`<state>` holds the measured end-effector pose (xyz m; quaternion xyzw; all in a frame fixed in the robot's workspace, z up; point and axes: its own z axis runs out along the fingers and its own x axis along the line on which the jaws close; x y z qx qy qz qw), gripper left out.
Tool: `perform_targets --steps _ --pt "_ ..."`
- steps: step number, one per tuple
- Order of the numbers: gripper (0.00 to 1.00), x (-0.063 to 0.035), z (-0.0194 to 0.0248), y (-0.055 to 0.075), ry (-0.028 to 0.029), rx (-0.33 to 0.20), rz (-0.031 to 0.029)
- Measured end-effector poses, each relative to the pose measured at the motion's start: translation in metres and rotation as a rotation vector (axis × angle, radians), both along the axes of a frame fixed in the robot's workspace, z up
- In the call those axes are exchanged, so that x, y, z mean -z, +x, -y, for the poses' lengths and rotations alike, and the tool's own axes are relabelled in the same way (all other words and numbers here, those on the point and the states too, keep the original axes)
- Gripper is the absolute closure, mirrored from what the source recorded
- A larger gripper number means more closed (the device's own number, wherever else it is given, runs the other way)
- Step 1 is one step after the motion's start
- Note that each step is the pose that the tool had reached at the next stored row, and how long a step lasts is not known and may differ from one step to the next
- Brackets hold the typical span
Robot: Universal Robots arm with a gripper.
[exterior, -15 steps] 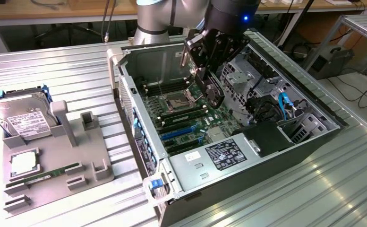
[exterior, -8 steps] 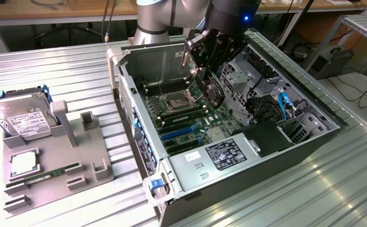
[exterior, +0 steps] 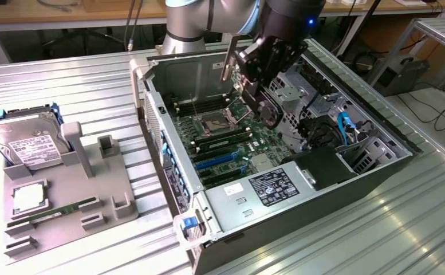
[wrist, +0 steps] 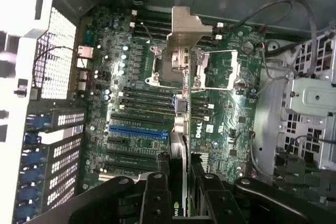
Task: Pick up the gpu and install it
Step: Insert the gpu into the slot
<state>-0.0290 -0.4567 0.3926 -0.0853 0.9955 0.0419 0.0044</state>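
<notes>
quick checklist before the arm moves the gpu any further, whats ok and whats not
1. Grip on the gpu: ok. The gripper is shut on it, and the wrist view sees the card edge-on.
2. Card over the open case: ok. It hangs above the motherboard.
3. Target blue slot free: ok. Nothing sits in it.
4. Card seated in a slot: not ok. It is held up off the board.
5. Card edge lined up with the slot: not ok.
</notes>
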Motion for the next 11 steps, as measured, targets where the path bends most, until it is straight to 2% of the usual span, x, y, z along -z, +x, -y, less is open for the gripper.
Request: perform_targets --steps 9,11 --pt "0.74 0.0014 0.0 0.0 0.0 -0.185 0.0001" --pt "0.74 0.0018 0.0 0.0 0.0001 -0.239 0.0001"
